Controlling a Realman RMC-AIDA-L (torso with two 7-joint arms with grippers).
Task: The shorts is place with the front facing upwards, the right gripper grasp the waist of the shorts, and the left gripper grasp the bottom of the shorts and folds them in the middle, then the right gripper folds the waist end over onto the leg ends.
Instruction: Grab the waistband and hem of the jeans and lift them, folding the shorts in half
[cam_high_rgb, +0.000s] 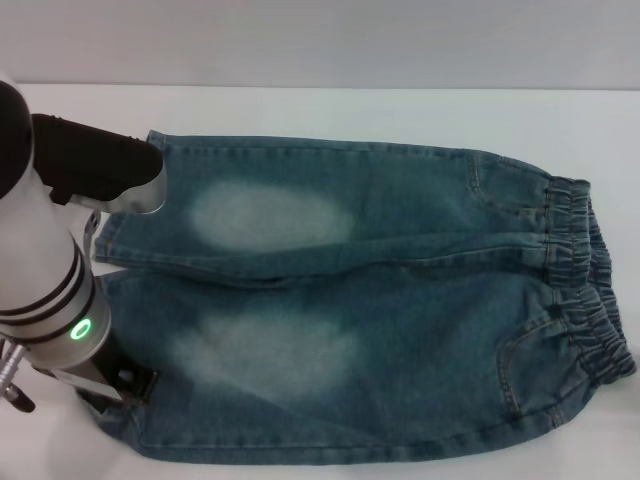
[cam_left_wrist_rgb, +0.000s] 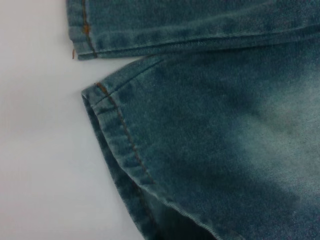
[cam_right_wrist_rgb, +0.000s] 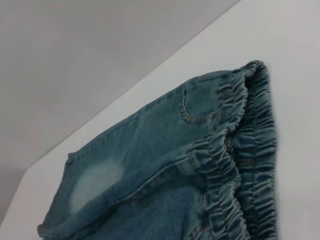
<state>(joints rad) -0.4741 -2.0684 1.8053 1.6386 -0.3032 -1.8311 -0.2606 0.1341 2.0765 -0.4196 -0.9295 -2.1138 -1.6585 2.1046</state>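
Your left gripper (cam_high_rgb: 125, 385) sits on the shorts' (cam_high_rgb: 380, 300) leg ends (cam_left_wrist_rgb: 117, 145) at the table's (cam_high_rgb: 300, 110) left edge; its grip can't be told.

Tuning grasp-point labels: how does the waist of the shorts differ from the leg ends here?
The waist of the shorts is a puckered, gathered elastic band; the leg ends are flat, with a narrow orange-stitched hem. The waist lies on the robot's right, the leg ends on its left, beside the left gripper. The waist forms one continuous band; the leg ends are two separate openings. Both are the same blue-green denim lying on the white table.
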